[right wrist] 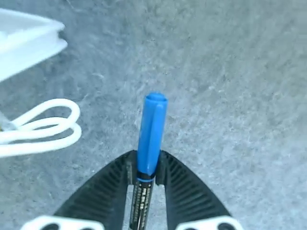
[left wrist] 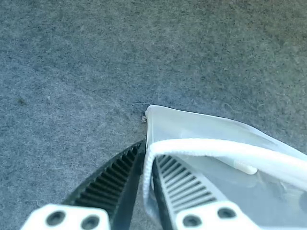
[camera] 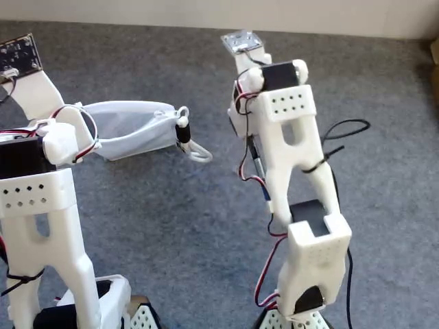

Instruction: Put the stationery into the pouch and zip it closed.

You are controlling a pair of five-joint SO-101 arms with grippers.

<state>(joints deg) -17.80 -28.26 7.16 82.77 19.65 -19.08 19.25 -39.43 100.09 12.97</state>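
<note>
One pouch (camera: 130, 130), one blue-capped pen (right wrist: 151, 129), one looped white cord (right wrist: 43, 127)

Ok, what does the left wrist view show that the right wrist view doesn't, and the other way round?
Left wrist view, not the right: the left gripper shut on the edge of the pouch.

Right wrist view, not the left: the right gripper shut on a blue-capped pen, and a white cord loop apart from the pen.

Shared: part of the white pouch, and the grey carpet underneath.
</note>
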